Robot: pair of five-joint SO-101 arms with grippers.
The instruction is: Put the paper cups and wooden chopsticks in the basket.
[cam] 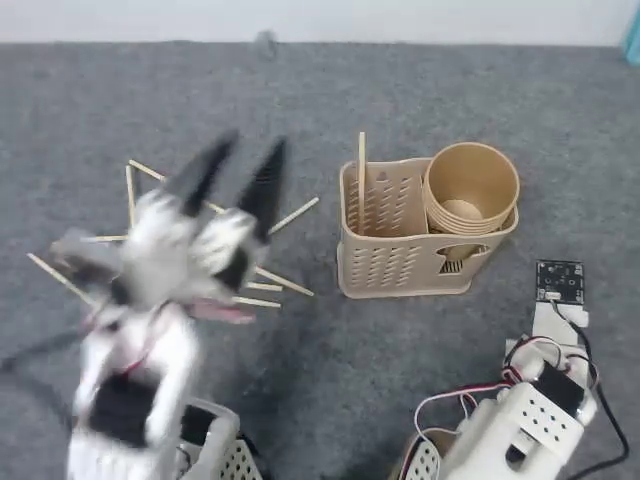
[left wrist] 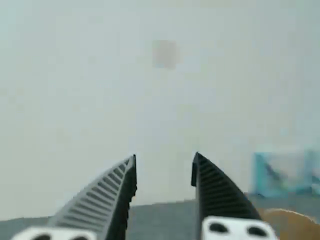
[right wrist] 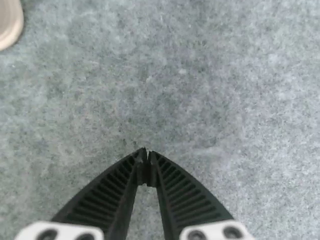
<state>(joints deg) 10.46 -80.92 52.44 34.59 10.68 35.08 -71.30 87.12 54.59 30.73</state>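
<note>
A beige slotted basket (cam: pixel 400 265) stands mid-table. Stacked paper cups (cam: pixel 470 185) fill its right compartment, and one wooden chopstick (cam: pixel 361 180) stands upright in its left one. Several more chopsticks (cam: pixel 285 282) lie scattered on the grey carpet to the basket's left. My left gripper (cam: pixel 256 140) is raised above that scatter, open and holding nothing; in the left wrist view the left gripper (left wrist: pixel 165 156) points at a pale wall, with a cup rim (left wrist: pixel 282 217) low at the edge. My right gripper (right wrist: pixel 145 150) is shut and empty, just above bare carpet.
The right arm (cam: pixel 530 415) sits folded at the front right, in front of the basket. A beige rounded edge (right wrist: pixel 10 25) shows at a corner of the right wrist view. A blue object (left wrist: pixel 282 172) stands by the far wall.
</note>
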